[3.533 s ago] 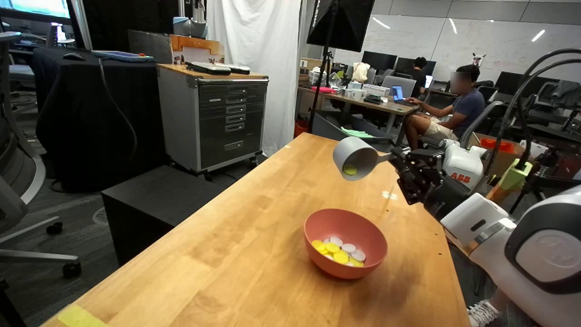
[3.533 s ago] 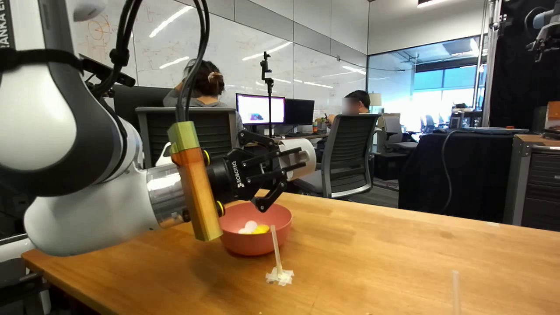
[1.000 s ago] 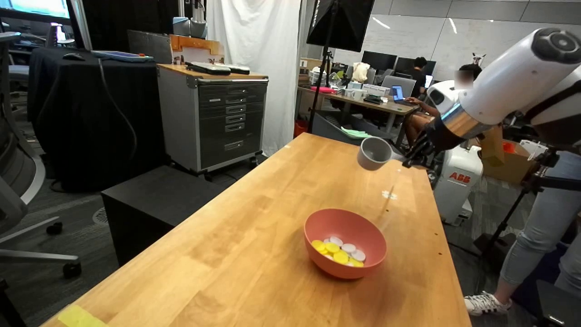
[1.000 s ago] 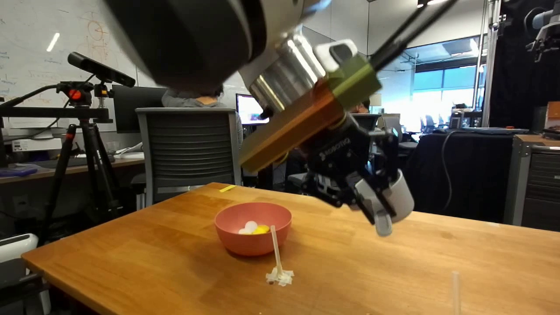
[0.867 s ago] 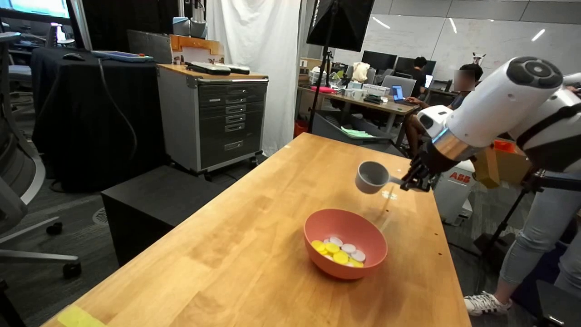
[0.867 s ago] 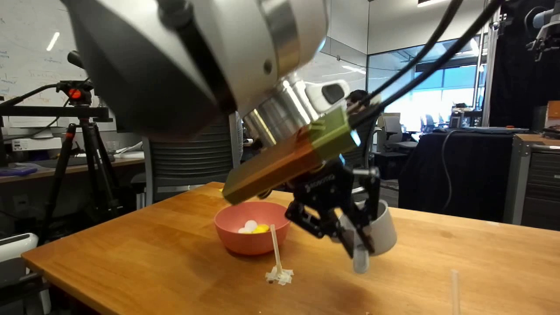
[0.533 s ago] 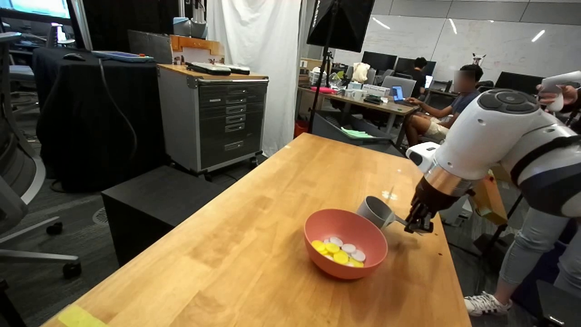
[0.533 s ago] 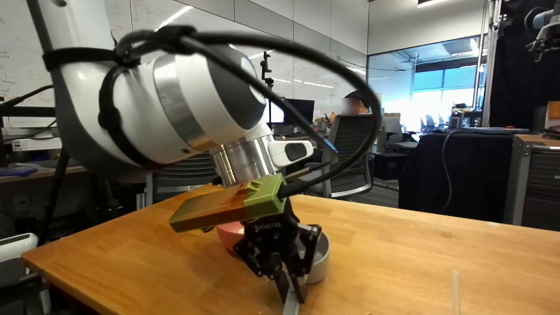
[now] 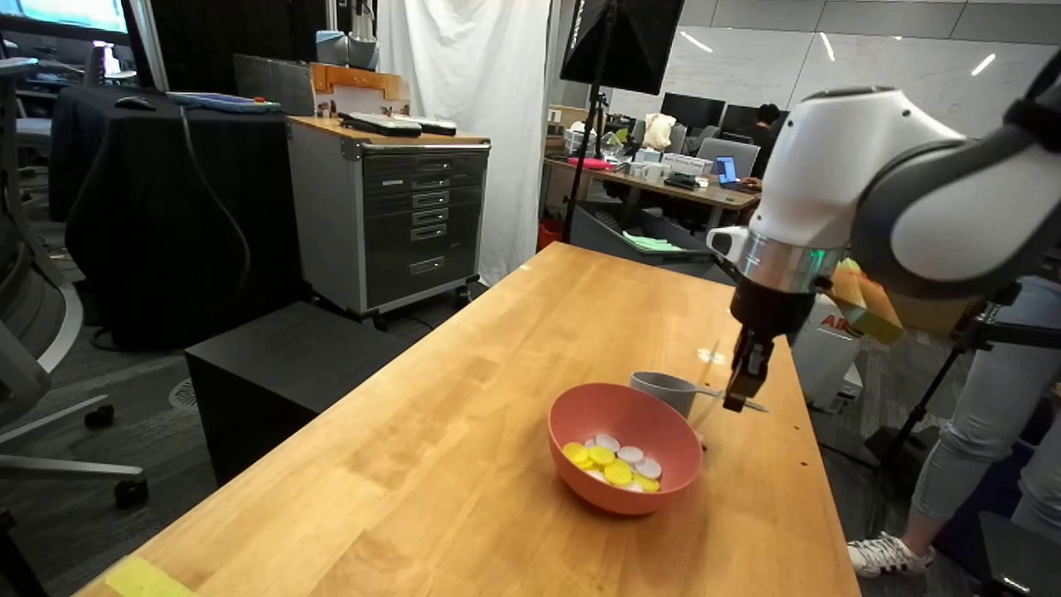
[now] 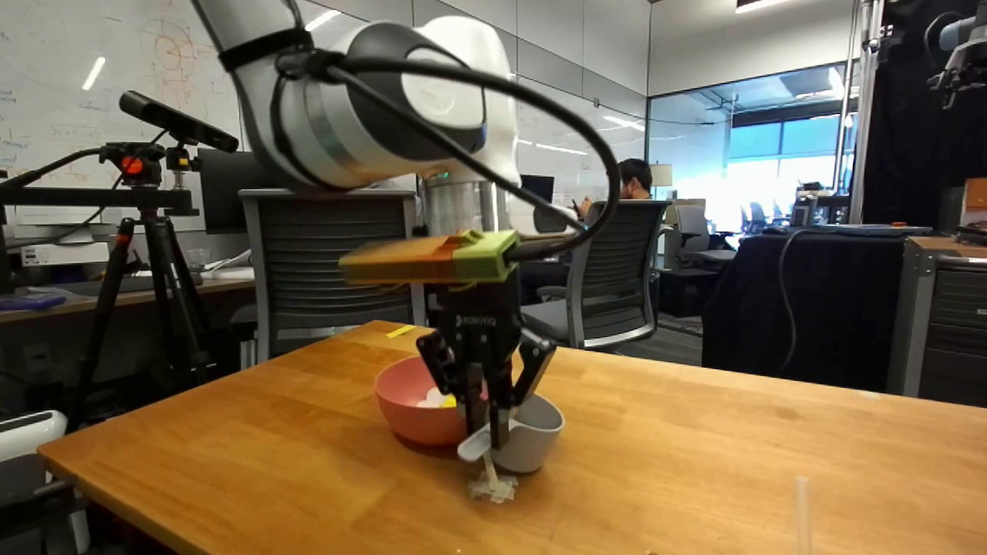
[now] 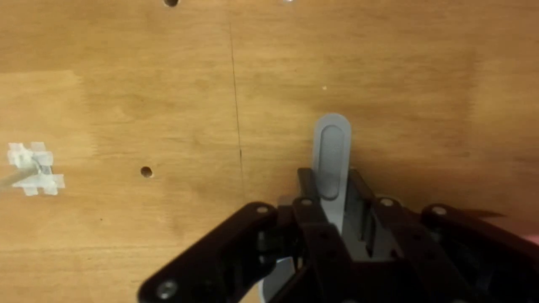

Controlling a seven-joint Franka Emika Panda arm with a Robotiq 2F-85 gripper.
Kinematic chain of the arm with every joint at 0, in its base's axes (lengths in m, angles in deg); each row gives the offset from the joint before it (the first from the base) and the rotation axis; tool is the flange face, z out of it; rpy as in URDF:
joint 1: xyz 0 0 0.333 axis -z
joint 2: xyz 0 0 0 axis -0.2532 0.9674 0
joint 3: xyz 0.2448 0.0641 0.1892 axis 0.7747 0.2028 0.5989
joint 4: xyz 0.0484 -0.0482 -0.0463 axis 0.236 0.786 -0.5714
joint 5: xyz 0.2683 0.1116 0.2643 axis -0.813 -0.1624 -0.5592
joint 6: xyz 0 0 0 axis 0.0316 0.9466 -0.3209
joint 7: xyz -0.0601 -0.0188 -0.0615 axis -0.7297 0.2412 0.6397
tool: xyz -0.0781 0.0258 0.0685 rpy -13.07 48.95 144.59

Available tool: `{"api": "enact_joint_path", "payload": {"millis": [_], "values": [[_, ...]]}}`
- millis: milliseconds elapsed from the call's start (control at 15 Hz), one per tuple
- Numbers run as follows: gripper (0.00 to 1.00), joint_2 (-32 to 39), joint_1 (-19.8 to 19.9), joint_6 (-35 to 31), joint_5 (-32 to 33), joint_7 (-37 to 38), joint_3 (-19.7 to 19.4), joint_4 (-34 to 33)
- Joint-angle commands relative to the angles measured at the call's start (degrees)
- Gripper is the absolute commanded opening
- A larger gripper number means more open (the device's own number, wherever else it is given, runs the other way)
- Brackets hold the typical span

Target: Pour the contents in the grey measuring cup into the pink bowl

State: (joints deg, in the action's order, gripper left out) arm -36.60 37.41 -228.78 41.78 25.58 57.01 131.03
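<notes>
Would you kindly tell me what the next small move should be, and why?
I'd probably ease the tool open: it is shut on the handle of the grey measuring cup, which is upright beside the pink bowl and looks to rest on the table, and yellow pieces and white pieces lie in the bowl.

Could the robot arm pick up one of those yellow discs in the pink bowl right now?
Probably not: its jaws are closed on the handle of the grey measuring cup. The pink bowl is open on top, though, with yellow discs in plain view.
</notes>
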Motion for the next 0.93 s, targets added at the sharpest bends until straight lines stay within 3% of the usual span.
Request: {"api": "enact_joint_path", "payload": {"millis": [0, 333, 867], "values": [[0.06, -2.77, -4.07, 14.34, -13.5, -10.17, -1.85, -10.41], [0.06, -2.58, -9.59, 29.21, -15.57, -11.51, -7.65, -25.34], [0.06, 0.55, -12.83, 33.97, -14.21, -10.38, -11.54, -34.41]]}}
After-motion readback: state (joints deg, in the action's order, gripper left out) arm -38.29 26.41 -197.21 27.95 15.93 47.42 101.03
